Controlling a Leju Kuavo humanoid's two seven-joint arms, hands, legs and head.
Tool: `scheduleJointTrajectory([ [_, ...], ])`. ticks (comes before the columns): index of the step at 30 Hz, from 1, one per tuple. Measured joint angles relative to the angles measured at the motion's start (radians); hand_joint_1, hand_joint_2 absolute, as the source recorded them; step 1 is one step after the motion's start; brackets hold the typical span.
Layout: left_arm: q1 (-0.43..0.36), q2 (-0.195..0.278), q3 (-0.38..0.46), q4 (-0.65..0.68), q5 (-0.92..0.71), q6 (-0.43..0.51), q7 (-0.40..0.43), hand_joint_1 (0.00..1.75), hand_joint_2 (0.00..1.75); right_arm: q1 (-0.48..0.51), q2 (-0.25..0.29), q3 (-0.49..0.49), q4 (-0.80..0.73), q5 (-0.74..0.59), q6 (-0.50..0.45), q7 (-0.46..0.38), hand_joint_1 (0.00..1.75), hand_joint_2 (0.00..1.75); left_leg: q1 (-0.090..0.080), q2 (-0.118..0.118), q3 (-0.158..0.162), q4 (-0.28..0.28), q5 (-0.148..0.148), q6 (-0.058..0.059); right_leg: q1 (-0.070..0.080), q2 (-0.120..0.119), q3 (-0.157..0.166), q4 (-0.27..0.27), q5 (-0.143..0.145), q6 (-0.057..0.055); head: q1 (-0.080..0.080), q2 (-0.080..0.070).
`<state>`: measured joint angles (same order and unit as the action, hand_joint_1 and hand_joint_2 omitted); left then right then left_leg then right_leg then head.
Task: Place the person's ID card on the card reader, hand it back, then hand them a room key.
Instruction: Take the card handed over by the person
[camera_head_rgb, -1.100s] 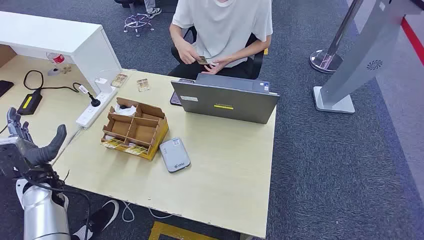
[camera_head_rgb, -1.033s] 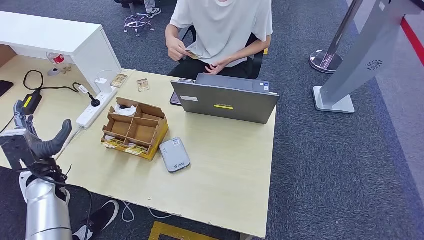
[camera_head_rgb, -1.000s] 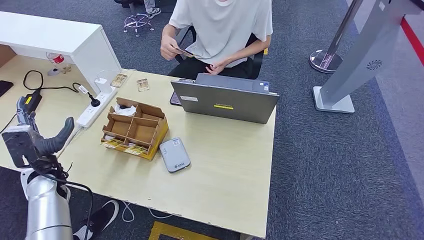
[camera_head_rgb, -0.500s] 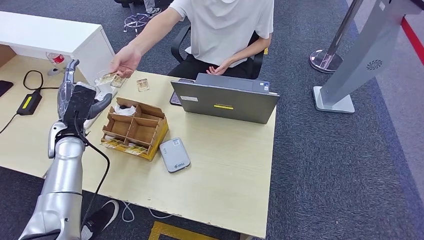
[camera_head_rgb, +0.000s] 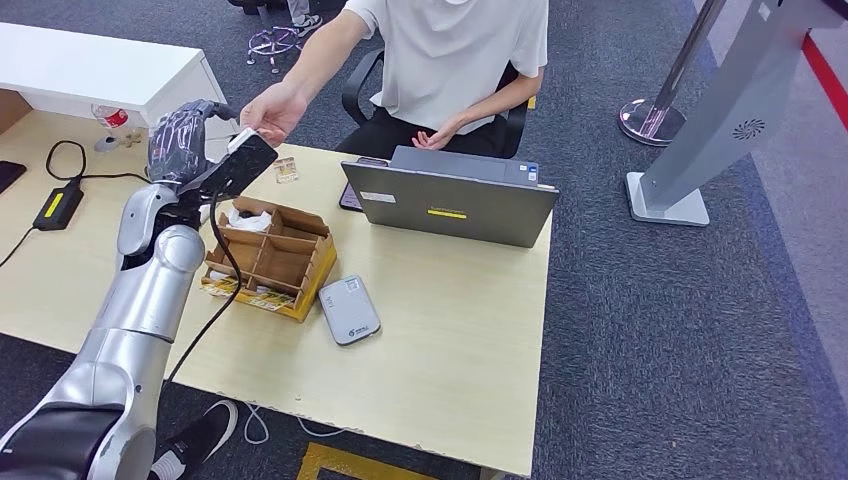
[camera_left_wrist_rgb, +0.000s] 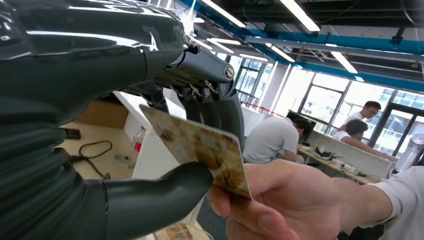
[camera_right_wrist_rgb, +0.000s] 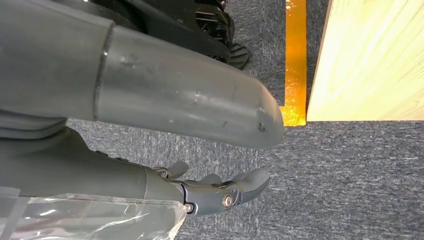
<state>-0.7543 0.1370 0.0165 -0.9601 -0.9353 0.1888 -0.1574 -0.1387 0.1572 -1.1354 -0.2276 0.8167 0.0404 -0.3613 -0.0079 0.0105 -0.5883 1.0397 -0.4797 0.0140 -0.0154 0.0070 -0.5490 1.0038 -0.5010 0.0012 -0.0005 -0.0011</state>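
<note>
The person's hand reaches over the table's far left corner and holds out the ID card. My left hand is raised right up to it. In the left wrist view the patterned ID card stands between my thumb and my bent fingers; the thumb touches its lower edge while the person's fingers still pinch it. The grey card reader lies flat mid-table. My right hand hangs beside the table with loosely spread fingers and holds nothing.
A partitioned cardboard box sits just under my left arm, next to the reader. An open laptop stands between the person and the reader. A small card lies near the far edge. The table corner and yellow floor tape are near my right hand.
My left arm rose from beside the table to the far left corner. The person stretched an arm out with the card, and it now sits between my thumb and fingers.
</note>
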Motion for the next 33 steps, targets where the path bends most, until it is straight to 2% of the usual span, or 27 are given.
scheduleJointTrajectory([
  [6, -0.007, 0.002, -0.010, 0.005, -0.010, 0.003, 0.005, 1.75, 1.75, 0.000, 0.000, 0.001, 0.000, 0.000, 0.000, 0.000, 0.00, 0.00, 0.000, 0.000, 0.000, 0.000, 0.000, 0.000, 0.000, 0.000, 0.000, 0.000, 0.000, 0.000, 0.000, 0.000],
  [8, -0.031, 0.008, -0.037, 0.023, -0.046, 0.015, 0.022, 1.75, 1.75, 0.000, 0.000, 0.003, 0.000, -0.002, 0.000, 0.005, 0.00, 0.00, 0.000, 0.000, 0.000, 0.000, 0.000, 0.000, 0.000, 0.000, 0.000, 0.000, 0.000, 0.000, 0.000, 0.000],
  [13, -0.185, 0.045, -0.258, 0.144, -0.303, 0.128, 0.130, 1.75, 1.75, 0.001, 0.000, 0.019, 0.001, -0.021, -0.003, 0.033, 0.00, 0.00, 0.000, 0.000, -0.001, 0.000, 0.000, 0.000, 0.000, 0.000, 0.000, 0.000, 0.000, 0.000, 0.001, 0.000],
  [18, -0.188, 0.049, -0.301, 0.158, -0.305, 0.183, 0.127, 1.75, 1.75, 0.002, 0.000, 0.021, 0.004, -0.029, -0.012, 0.035, 0.00, 0.00, 0.000, 0.000, -0.001, 0.000, 0.000, 0.000, 0.000, 0.000, 0.000, 0.000, 0.000, 0.000, 0.001, 0.000],
  [21, -0.155, 0.049, -0.314, 0.130, -0.275, 0.198, 0.108, 1.75, 1.75, 0.006, 0.000, 0.022, 0.006, -0.035, -0.015, 0.034, 0.00, 0.00, 0.000, 0.000, 0.000, 0.000, 0.000, 0.000, 0.000, 0.000, 0.000, 0.000, 0.000, 0.000, 0.001, 0.000],
  [26, -0.020, 0.048, -0.338, -0.025, -0.252, 0.197, 0.100, 1.75, 1.75, 0.016, 0.000, 0.022, 0.006, -0.051, -0.015, 0.024, 0.00, 0.00, 0.000, 0.000, -0.001, 0.000, 0.000, 0.000, 0.000, 0.000, 0.000, 0.000, 0.000, 0.000, 0.001, 0.000],
  [30, 0.107, 0.047, -0.379, -0.189, -0.258, 0.144, 0.103, 1.75, 1.75, 0.029, 0.000, 0.021, 0.006, -0.065, -0.014, 0.011, 0.00, 0.00, 0.000, 0.000, -0.001, 0.000, 0.000, 0.000, 0.000, 0.000, -0.001, 0.000, 0.000, 0.000, 0.001, 0.000],
  [33, 0.172, 0.048, -0.411, -0.275, -0.269, 0.084, 0.115, 1.75, 1.75, 0.037, 0.000, 0.020, 0.006, -0.072, -0.014, 0.005, 0.00, 0.00, 0.000, 0.000, -0.001, 0.000, 0.000, 0.000, 0.000, 0.000, -0.001, 0.000, 0.000, 0.000, 0.001, 0.000],
])
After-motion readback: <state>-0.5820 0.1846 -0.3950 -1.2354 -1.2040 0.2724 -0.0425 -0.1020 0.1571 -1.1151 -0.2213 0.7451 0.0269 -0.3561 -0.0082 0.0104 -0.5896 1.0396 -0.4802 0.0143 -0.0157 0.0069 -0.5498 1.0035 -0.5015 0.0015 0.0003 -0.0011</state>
